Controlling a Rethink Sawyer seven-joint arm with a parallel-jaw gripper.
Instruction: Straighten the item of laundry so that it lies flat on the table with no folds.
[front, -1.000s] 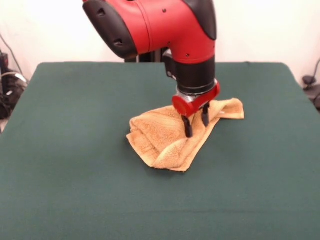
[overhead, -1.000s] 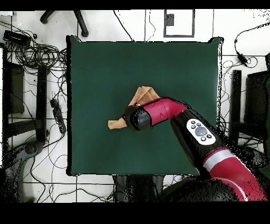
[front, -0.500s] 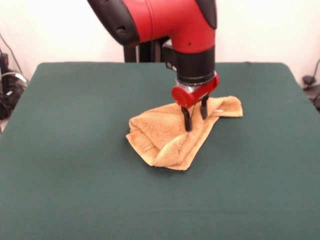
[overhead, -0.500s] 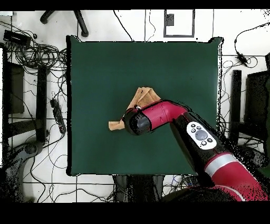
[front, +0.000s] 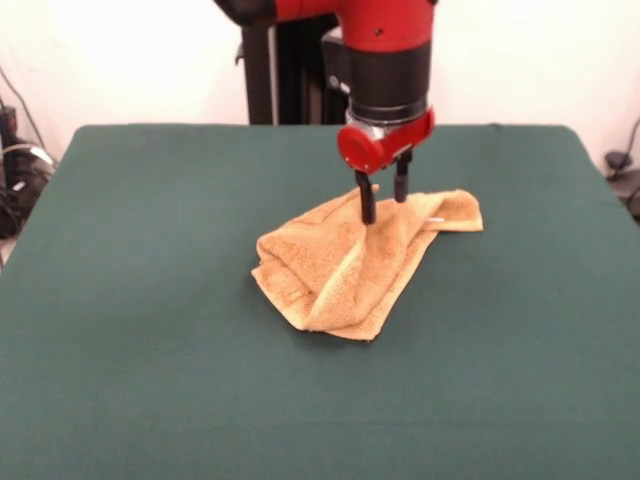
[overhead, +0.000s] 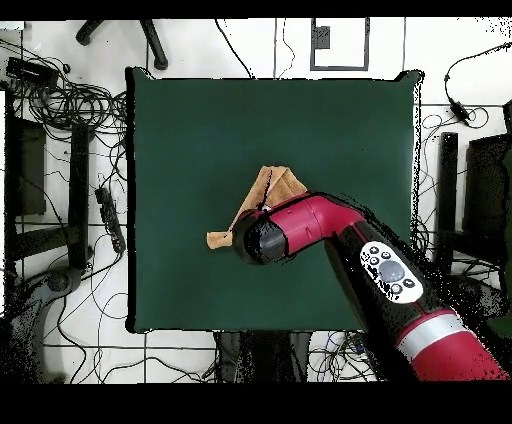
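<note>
The golden-orange towel (front: 335, 265) lies crumpled and folded over itself near the middle of the green table (front: 140, 330). A ridge of it stands up like a tent towards my gripper (front: 384, 207). The gripper hangs above the towel's far right part, open, with a gap between its black fingers (front: 366, 200). One towel corner (front: 462, 212) sticks out to the right, with a small white label beside it. From overhead, the towel (overhead: 272, 188) shows partly, and the arm's red wrist (overhead: 262, 237) hides the gripper and the towel's middle.
Green cloth surrounds the towel on all sides (overhead: 190, 130). Cables and black stands (overhead: 70, 150) lie on the floor beyond the table's edges. The red arm (overhead: 390, 275) reaches in across one corner of the table.
The gripper has risen and shifted slightly away from the near edge. The towel has stayed almost where it was.
</note>
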